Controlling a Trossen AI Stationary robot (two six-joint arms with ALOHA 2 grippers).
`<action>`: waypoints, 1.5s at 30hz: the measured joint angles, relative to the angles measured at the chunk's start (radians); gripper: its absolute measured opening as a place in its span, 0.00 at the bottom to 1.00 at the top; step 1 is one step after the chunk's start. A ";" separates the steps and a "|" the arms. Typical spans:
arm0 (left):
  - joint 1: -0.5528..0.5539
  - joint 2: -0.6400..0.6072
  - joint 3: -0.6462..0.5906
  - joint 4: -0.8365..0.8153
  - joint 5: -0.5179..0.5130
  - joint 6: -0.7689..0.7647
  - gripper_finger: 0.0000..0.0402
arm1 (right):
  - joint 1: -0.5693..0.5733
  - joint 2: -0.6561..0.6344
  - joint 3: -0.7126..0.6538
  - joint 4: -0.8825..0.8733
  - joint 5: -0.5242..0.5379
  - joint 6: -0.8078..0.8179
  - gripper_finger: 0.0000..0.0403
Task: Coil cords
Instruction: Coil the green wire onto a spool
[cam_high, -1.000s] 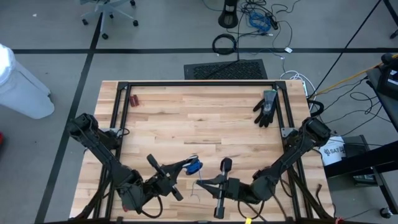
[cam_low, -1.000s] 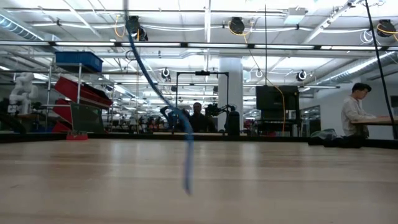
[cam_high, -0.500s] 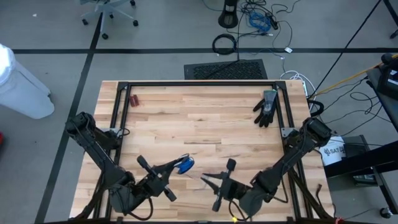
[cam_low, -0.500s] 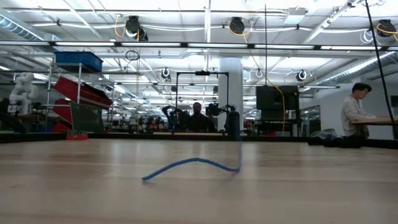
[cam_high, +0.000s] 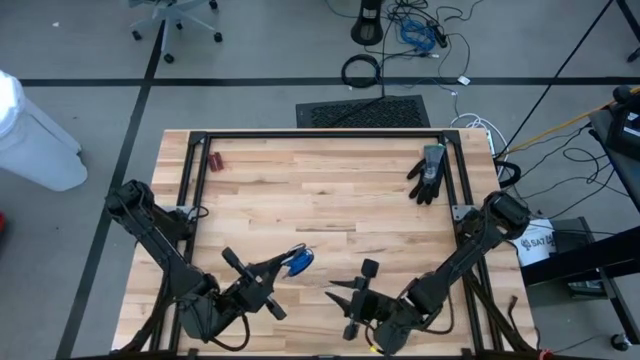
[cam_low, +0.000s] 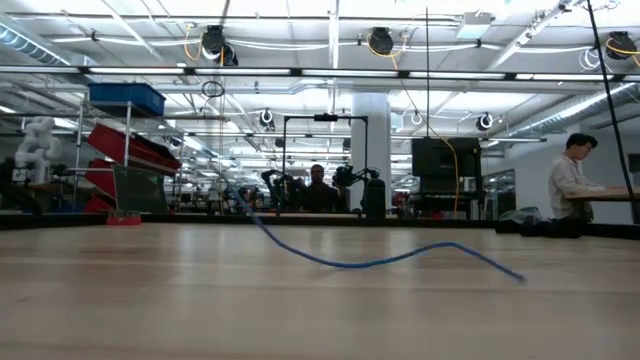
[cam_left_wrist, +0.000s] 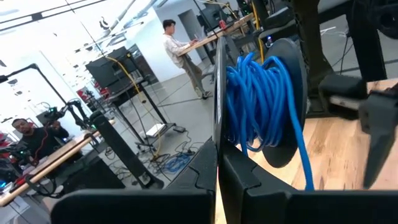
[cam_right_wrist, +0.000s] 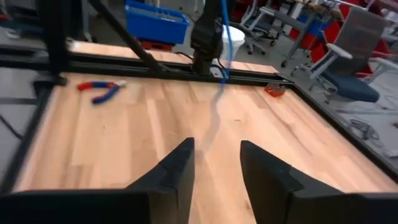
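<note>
Left gripper (cam_high: 283, 266) clamps blue cord coil (cam_left_wrist: 264, 99); right gripper (cam_right_wrist: 216, 163) wide, empty. Unheld tail (cam_low: 400, 259) may snag, loosening coil.

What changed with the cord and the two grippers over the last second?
The right gripper let go of the cord and opened, moving down toward the table top. The cord's free end dropped flat onto the table. The left gripper shifted left, still shut on the blue coil. The black glove stayed put.
</note>
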 joint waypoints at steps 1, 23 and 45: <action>0.001 0.000 0.000 0.000 0.000 0.000 0.02 | -0.010 0.008 0.000 0.005 0.000 -0.011 0.30; 0.002 0.000 0.000 0.035 0.002 0.006 0.02 | -0.134 0.094 0.000 0.461 -0.288 -0.205 0.35; 0.002 0.000 0.000 0.043 0.002 0.008 0.02 | -0.157 0.164 0.000 0.568 -0.204 -0.263 0.34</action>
